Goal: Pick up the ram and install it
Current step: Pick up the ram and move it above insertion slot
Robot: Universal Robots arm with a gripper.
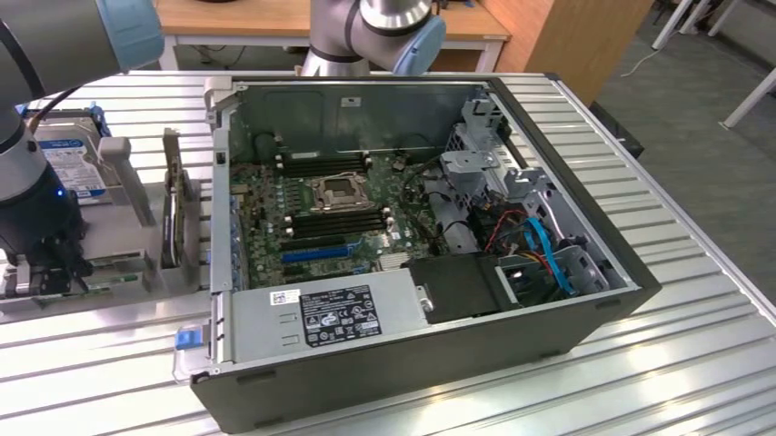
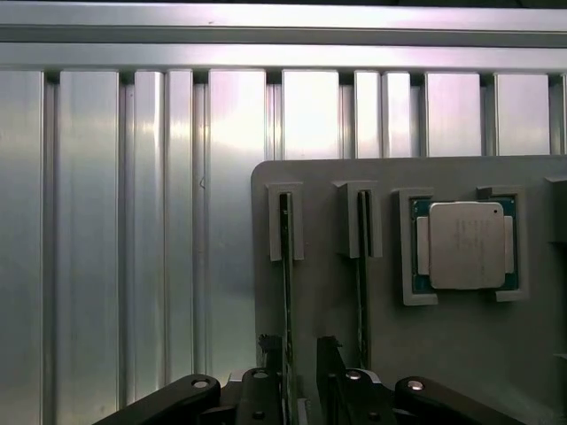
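One ram (image 2: 286,266) stands edge-up in its holder (image 2: 461,354), gripper (image 2: 295,347) wide astride it. Likely light, stiff, brittle: pinch the flat faces.

The tool (image 2: 299,347), fingers spread, straddles the ram (image 2: 286,266); a second stick (image 2: 362,266) stands near on one side, bare desk (image 2: 133,248) lies free on the other.

The ram (image 2: 286,257) is green, the tray (image 2: 328,301) grey, the ribbed table (image 2: 106,221) silver
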